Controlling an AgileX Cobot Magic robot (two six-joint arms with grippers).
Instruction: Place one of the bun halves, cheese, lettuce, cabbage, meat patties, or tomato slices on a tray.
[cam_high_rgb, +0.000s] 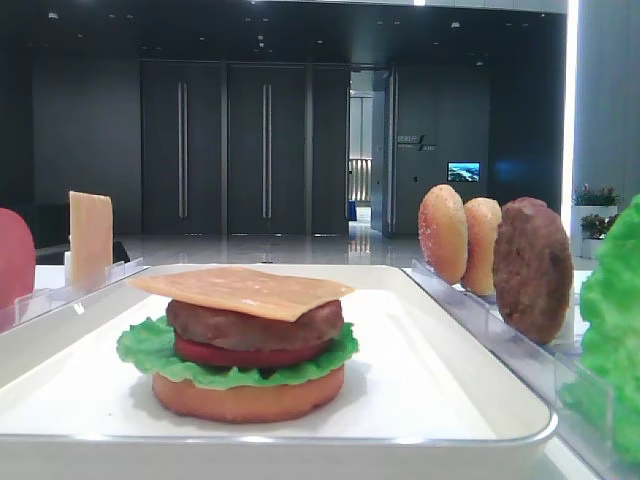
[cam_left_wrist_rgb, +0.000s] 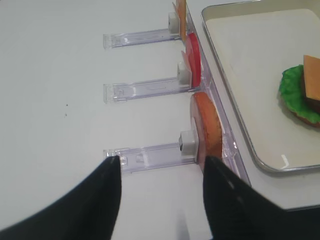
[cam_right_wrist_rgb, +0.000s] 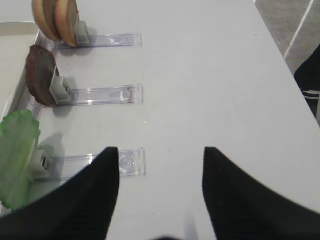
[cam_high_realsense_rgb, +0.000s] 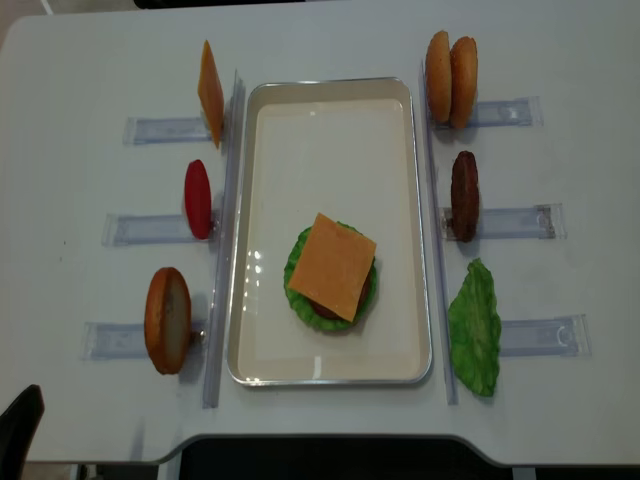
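Cheese (cam_high_realsense_rgb: 333, 266) atop stacked burger on tray (cam_high_realsense_rgb: 330, 105); both grippers' jaws apart, empty; no legible writing.

four bun halves (cam_high_realsense_rgb: 167, 319), two meat patties (cam_high_realsense_rgb: 464, 195) (one stacked), two cheese (cam_high_realsense_rgb: 333, 266), two lettuce (cam_high_realsense_rgb: 474, 327), two tomato slices (cam_high_realsense_rgb: 198, 198).

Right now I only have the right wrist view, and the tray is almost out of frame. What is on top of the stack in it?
Observer: The cheese is the top layer. It lies flat on a meat patty.
Operator: Is it lined up with the tray?
Observer: No, its edges sit at an angle to the sides of the tray.
Operator: Any bun on the other side?
Observer: Yes, one bun half stands on edge in the nearest rack. The left end effector is open just short of it.
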